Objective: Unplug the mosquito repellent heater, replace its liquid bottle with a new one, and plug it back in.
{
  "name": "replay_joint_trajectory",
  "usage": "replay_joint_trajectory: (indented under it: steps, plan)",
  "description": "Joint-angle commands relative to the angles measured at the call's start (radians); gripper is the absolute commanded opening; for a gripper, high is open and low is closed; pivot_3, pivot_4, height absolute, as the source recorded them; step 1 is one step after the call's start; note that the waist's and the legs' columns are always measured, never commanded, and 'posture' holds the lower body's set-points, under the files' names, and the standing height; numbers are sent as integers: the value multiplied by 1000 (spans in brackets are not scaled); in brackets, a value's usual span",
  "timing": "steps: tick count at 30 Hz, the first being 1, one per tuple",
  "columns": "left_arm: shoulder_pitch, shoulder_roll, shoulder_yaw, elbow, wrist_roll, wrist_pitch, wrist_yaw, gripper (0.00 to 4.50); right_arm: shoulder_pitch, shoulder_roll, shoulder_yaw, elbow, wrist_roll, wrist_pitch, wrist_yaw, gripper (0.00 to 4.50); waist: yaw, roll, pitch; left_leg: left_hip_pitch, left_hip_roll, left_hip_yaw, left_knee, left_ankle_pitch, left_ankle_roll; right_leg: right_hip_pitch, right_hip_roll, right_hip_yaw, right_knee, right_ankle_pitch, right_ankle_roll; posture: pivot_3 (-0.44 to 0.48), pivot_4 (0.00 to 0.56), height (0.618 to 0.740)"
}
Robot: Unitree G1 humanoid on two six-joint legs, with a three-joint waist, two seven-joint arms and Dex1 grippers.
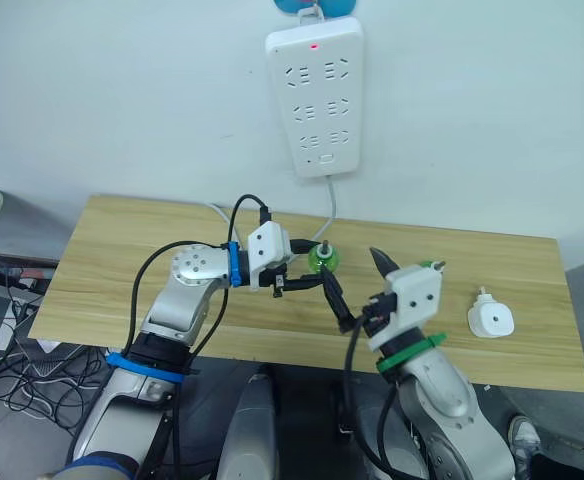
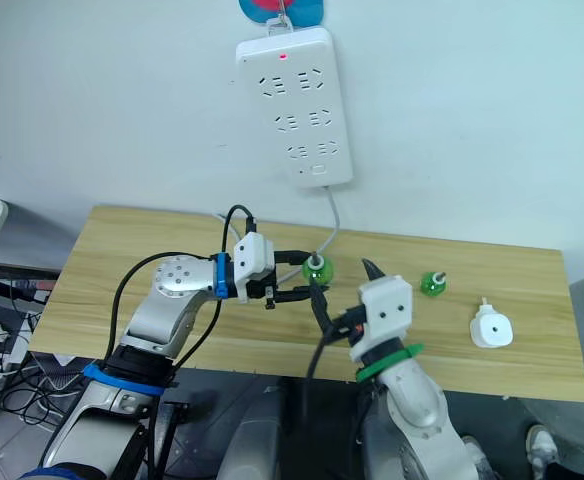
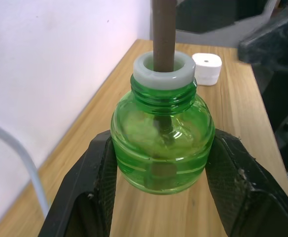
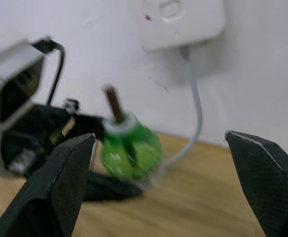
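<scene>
the right gripper [image 2: 340, 292] is seen nearest, its fingers spread wide with nothing between them. just beyond, the left gripper [image 1: 312, 273] is closed on the body of the liquid bottle [image 1: 323, 259], a capless green bottle with its wick rod standing up, held above the table [image 1: 122, 250]. it is judged light, rigid and smooth, best gripped at the round belly, never the thin wick. one more green bottle [image 2: 433, 283] stands farther right, and one mosquito repellent heater [image 1: 491, 319] lies unplugged near the right end. one power strip [image 1: 314, 95] hangs on the wall.
</scene>
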Motion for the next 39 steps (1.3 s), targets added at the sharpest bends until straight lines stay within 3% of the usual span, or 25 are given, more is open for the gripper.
replay_joint_trajectory:
  steps: [1, 9, 10, 13, 20, 32, 39]
  plan:
    - [-6, -6, -4, -39, -4, 20, 15, 2200, 2, 26, 35, -3, -23, 9, -27, 4436, 0, 0, 0, 0, 0, 0, 0, 0, 0, 0, 0, 0, -1, 0, 0, 22, 362, 740]
    - [-12, -5, -2, -67, -11, 53, 15, 2200, -35, 39, 42, 48, -34, -8, -55, 4436, 0, -1, 0, -1, 0, 0, 0, 0, 0, 0, 0, -1, -2, 0, 0, 31, 361, 740]
    - [-12, -5, -2, -68, -11, 53, 15, 2200, -36, 42, 40, 55, -33, -14, -56, 4274, 0, -1, 0, -1, 0, 0, 0, 0, 0, 0, 0, -1, -2, 0, 0, 30, 363, 740]
    - [-7, -5, -3, -76, -14, 57, 13, 2200, -52, 57, 31, 76, -21, -29, -55, 3514, -1, -1, -1, -1, 0, 0, 0, 0, 0, 0, 0, -1, -2, 0, 0, 32, 360, 740]
    - [10, -12, -9, -111, -27, 85, 8, 2200, -80, 65, 18, 115, -18, -52, -52, 961, -2, -1, -1, -1, 0, 0, 1, 0, 0, 0, 0, -1, -1, 1, -2, 29, 367, 740]
    - [23, -18, -11, -122, -17, 30, 14, 2200, -78, 82, 14, 98, 32, -50, -44, 853, -4, -1, -1, -1, 0, 0, 1, 0, 0, 0, 0, -1, 0, 3, -5, 24, 367, 740]
    - [30, -24, 11, -116, -46, 19, 10, 4477, -70, 85, -46, 53, 86, -18, -58, 853, -5, -2, -1, -1, 0, 0, 2, 0, 0, 1, 0, -1, 0, 3, -5, 18, 365, 740]
